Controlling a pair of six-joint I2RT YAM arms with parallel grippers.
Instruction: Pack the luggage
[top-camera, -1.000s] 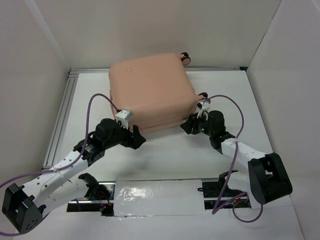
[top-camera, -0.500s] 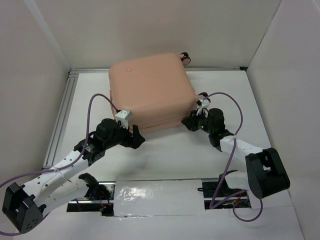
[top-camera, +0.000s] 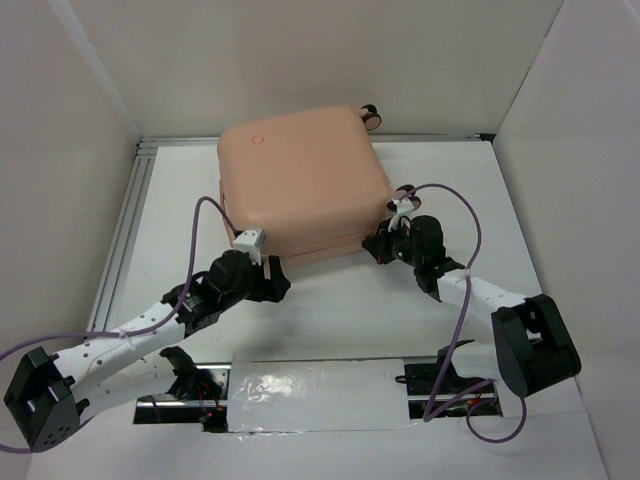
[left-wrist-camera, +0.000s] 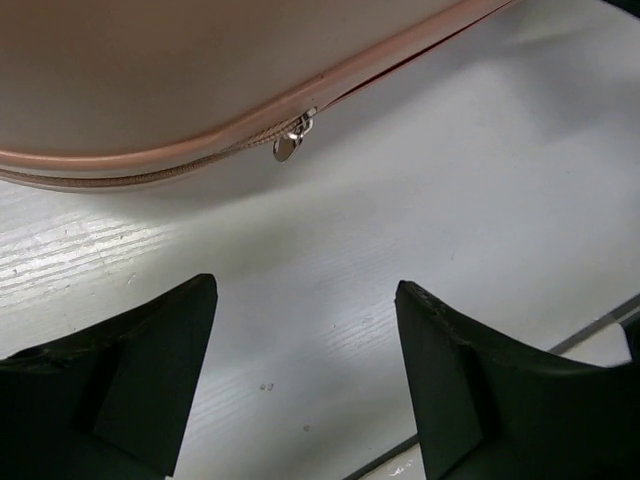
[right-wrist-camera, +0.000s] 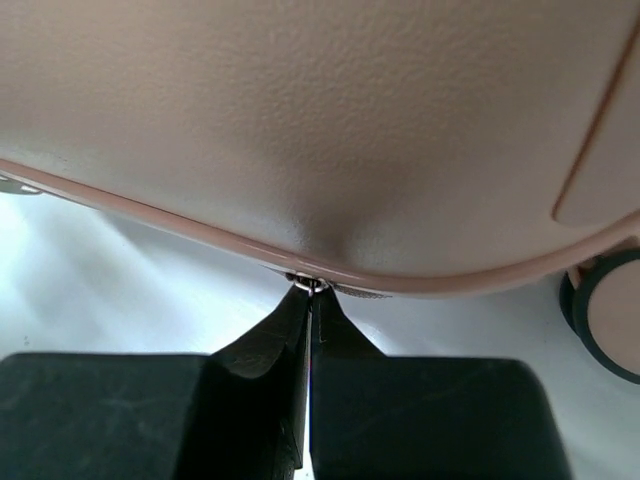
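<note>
The peach-pink luggage (top-camera: 300, 185) lies closed and flat on the white table. My right gripper (top-camera: 376, 244) is at its near right corner. In the right wrist view the right gripper (right-wrist-camera: 310, 296) is shut on a small metal zipper pull (right-wrist-camera: 308, 284) in the seam under the luggage shell (right-wrist-camera: 330, 130). My left gripper (top-camera: 272, 282) sits low by the near left corner. In the left wrist view the left gripper (left-wrist-camera: 305, 300) is open over bare table, with nothing between its fingers. A second zipper pull (left-wrist-camera: 289, 147) hangs from the luggage seam (left-wrist-camera: 200, 70) ahead of it.
A luggage wheel (right-wrist-camera: 608, 315) shows at the right of the right wrist view, and another wheel (top-camera: 371, 115) at the far corner. An aluminium rail (top-camera: 125, 230) runs along the table's left side. White walls enclose the table. A shiny plate (top-camera: 310, 390) lies between the arm bases.
My right gripper moved in to the luggage corner and shut on the zipper pull. My left arm shifted a little lower and to the right, still open.
</note>
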